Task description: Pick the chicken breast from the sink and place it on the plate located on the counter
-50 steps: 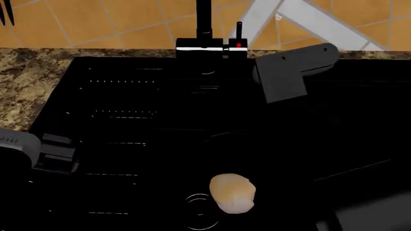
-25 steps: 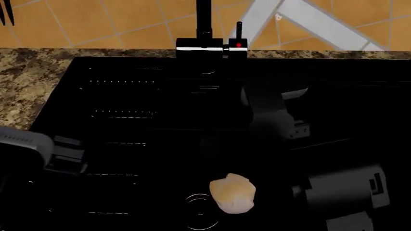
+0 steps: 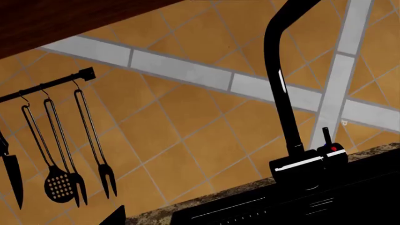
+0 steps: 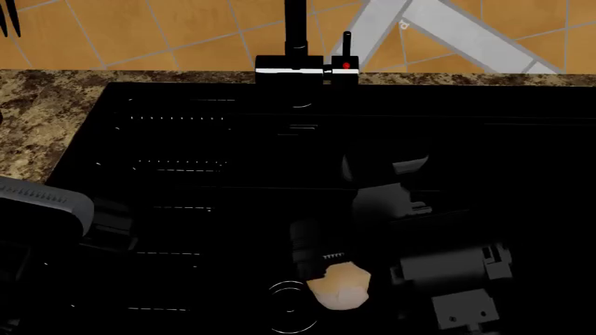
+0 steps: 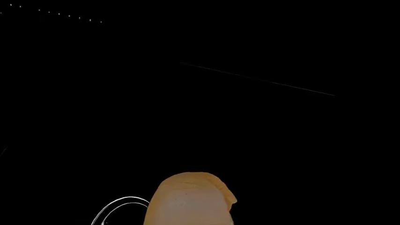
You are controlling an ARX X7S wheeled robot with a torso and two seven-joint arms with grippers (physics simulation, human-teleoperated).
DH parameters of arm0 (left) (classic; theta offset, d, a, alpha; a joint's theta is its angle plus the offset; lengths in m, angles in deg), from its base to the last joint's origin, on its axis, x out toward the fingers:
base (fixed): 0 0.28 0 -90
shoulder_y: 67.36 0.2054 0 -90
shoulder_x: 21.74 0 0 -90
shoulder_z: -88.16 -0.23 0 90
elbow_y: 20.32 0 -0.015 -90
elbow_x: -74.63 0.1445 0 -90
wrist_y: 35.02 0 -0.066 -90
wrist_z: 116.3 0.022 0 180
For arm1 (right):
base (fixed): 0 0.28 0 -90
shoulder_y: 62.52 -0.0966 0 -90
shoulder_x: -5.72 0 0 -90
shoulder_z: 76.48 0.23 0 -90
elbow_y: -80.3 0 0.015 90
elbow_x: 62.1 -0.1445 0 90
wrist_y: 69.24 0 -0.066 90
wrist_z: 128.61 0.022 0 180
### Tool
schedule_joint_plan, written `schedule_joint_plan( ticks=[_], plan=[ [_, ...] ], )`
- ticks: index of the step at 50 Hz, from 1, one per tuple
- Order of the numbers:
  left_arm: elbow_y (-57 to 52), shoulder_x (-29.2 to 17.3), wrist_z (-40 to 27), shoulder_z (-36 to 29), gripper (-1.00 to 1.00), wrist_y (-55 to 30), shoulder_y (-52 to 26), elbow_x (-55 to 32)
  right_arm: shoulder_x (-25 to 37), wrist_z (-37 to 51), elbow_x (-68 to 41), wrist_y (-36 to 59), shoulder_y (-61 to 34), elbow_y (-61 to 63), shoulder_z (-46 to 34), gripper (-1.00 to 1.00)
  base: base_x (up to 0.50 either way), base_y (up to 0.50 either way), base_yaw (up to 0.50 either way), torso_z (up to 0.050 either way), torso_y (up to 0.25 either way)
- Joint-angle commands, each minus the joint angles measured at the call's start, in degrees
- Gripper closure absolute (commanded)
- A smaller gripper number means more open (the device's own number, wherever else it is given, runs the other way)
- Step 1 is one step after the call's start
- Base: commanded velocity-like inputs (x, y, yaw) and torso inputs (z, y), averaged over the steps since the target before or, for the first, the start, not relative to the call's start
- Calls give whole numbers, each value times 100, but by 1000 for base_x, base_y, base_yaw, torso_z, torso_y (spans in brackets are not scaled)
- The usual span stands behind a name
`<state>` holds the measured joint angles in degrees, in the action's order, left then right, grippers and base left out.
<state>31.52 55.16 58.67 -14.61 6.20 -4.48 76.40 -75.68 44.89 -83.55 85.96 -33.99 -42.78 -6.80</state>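
The chicken breast (image 4: 341,289), a pale beige lump, lies on the floor of the black sink (image 4: 186,139) near its front, beside the drain ring. My right gripper (image 4: 336,268) hangs right over it and its dark wrist covers the lump's far edge. In the right wrist view the chicken breast (image 5: 190,201) shows unblocked between the jaws, whose black fingers are lost against the basin. My left gripper (image 4: 114,227) is at the sink's left side, away from the chicken; one black fingertip (image 3: 117,216) shows off-centre. The blue plate is out of view.
The black faucet (image 4: 296,66) with a red dot stands at the sink's back edge, also in the left wrist view (image 3: 293,140). The speckled granite counter (image 4: 38,118) runs along the left. Utensils (image 3: 62,164) hang on the tiled wall. The drain ring (image 5: 119,211) lies beside the chicken.
My right arm has swung from the sink's back right down and forward until its gripper is over the chicken breast. My left arm has edged slightly right.
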Motion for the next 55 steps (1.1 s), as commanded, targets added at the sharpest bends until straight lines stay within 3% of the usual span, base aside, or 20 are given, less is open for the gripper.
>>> schedule_joint_plan(
  ticks=[1,29,39,40,50,55],
  plan=[
    [65,-25,-18,22,-100,79,31,-47,-133,-222,93,-496,-50,-819,-219,-100,0,0,0,0,0],
    [183,-64,-59,3,-100,169,28,-134,-777,-914,396,-2424,-708,-4123,-611,-100,0,0,0,0,0],
    [176,-86,-79,18,-100,184,47,-164,-816,-975,516,-2419,-551,-4179,-568,-100,0,0,0,0,0],
    [166,-87,-82,12,-100,174,44,-164,-816,-953,525,-2428,-557,-4177,-547,100,0,0,0,0,0],
    [83,-96,-101,-13,-100,112,37,-184,-792,-1015,485,-2394,-589,-4083,-531,100,0,0,1,0,0],
    [76,-98,-112,-29,-100,117,36,-194,-499,-761,297,-1564,-133,-2543,-486,100,2,0,1,0,0]
  ],
)
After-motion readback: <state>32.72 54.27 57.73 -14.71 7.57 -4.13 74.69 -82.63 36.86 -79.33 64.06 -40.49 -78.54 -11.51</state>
